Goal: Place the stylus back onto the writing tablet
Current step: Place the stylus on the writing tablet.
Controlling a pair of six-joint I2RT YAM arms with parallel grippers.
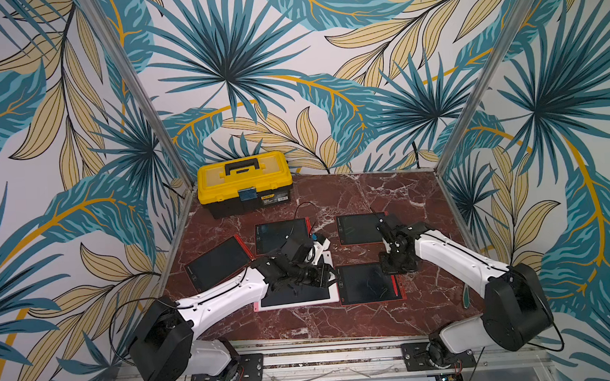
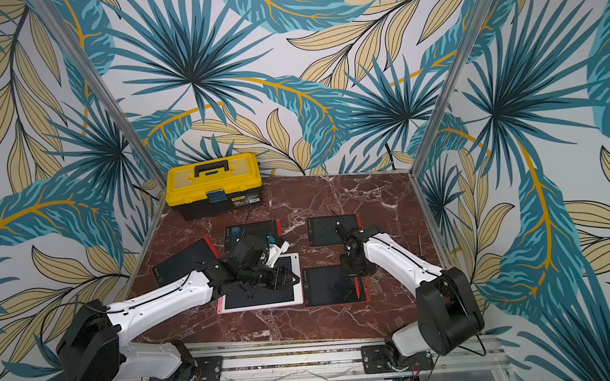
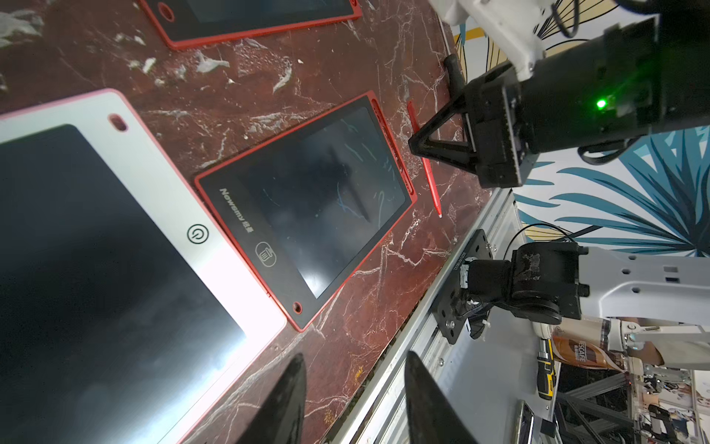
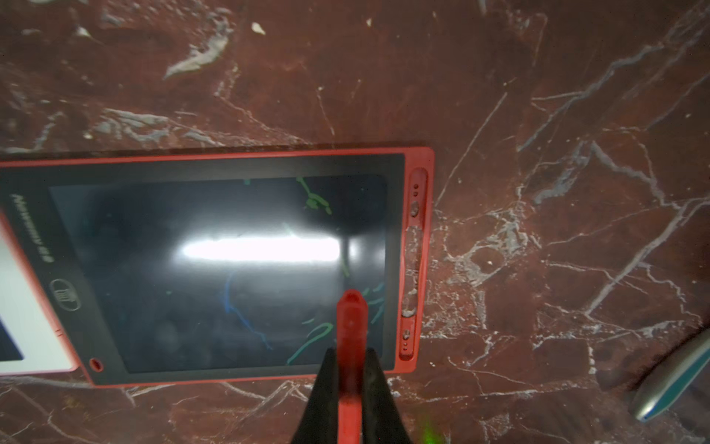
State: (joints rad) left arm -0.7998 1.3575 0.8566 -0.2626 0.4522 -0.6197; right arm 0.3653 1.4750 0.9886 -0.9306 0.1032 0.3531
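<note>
- The right hand (image 4: 350, 351) is clamped on the red stylus (image 4: 351, 323); its two black fingers press on the shaft from both sides, nearer its blunt end than its tip
- The stylus hangs over the red-framed writing tablet (image 4: 230, 269), above the corner of the dark screen next to the long stylus slot (image 4: 415, 269) in the frame's edge
- In a top view the stylus (image 2: 356, 288) shows as a thin red line along that same edge of the tablet (image 2: 329, 286)
- It may be raised a little off the surface, but no view shows clearly whether it touches
- The left hand (image 3: 353, 361) has its fingers apart with nothing between them; it hovers above the white-framed tablet (image 3: 161, 184)
- The stylus looks light, thin and stiff, made of smooth plastic, so it will likely pivot or slide in a pinch grip if an end catches on the frame
- A hold near the middle seems best: it balances the stylus and leaves both ends free to drop in
- The slot is narrow, so the shaft probably has to lie parallel to it before release
- The screen already carries scribbles and marks easily, so dragging the tip across it is a risk
</note>
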